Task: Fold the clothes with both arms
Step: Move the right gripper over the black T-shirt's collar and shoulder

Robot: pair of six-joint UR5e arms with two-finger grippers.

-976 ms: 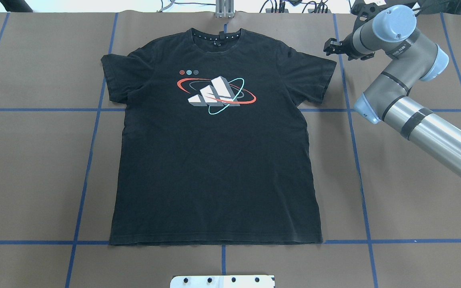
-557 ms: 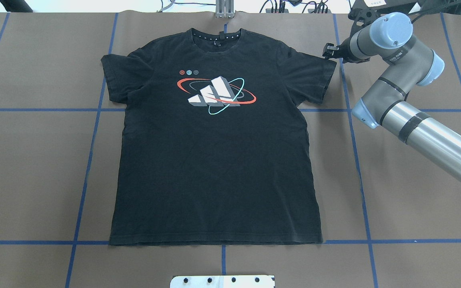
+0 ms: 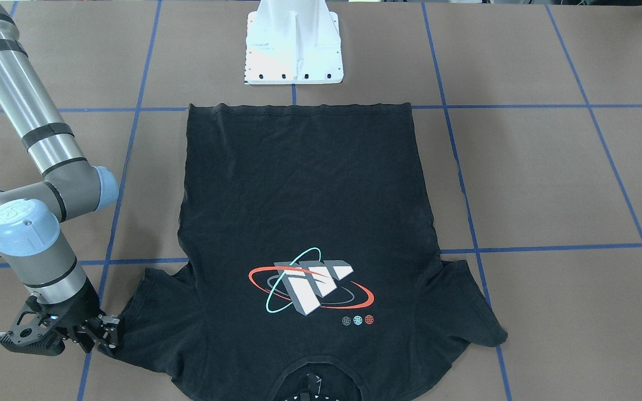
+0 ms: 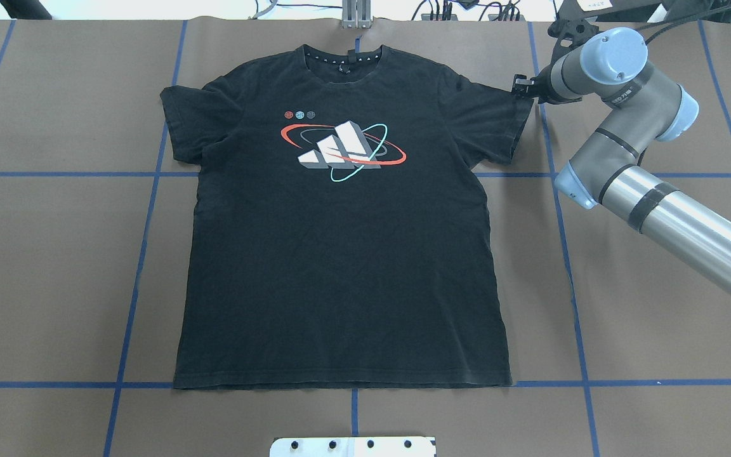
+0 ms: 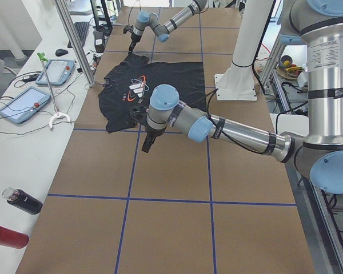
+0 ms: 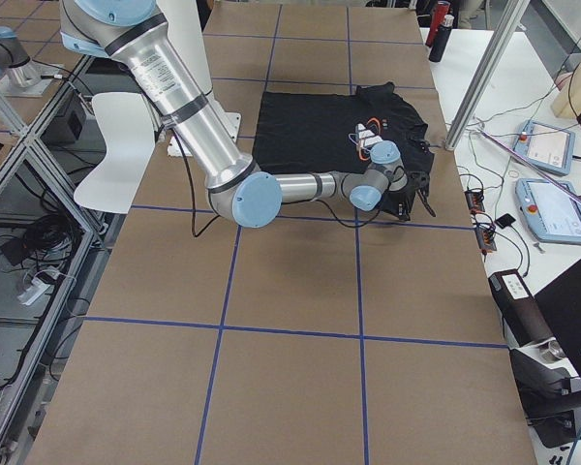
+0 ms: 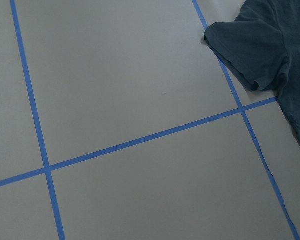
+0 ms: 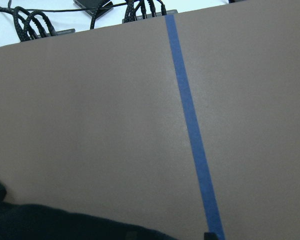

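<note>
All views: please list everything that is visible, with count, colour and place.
T-shirt: one, black with white, red, cyan graphic, flat mid-table.
table cover: one, brown, blue tape lines, under the shirt.
pedestal: one, white, at the robot's edge.
bottles: two, black and red, side bench.
tablets: two, grey, same bench.
right arm: one, silver-grey, blue caps, reaching to a sleeve.
right pincer: one, black, closing at that sleeve's edge.
left arm: one, same colours, held above the table.
left pincer: one, black, apart from the shirt.
</note>
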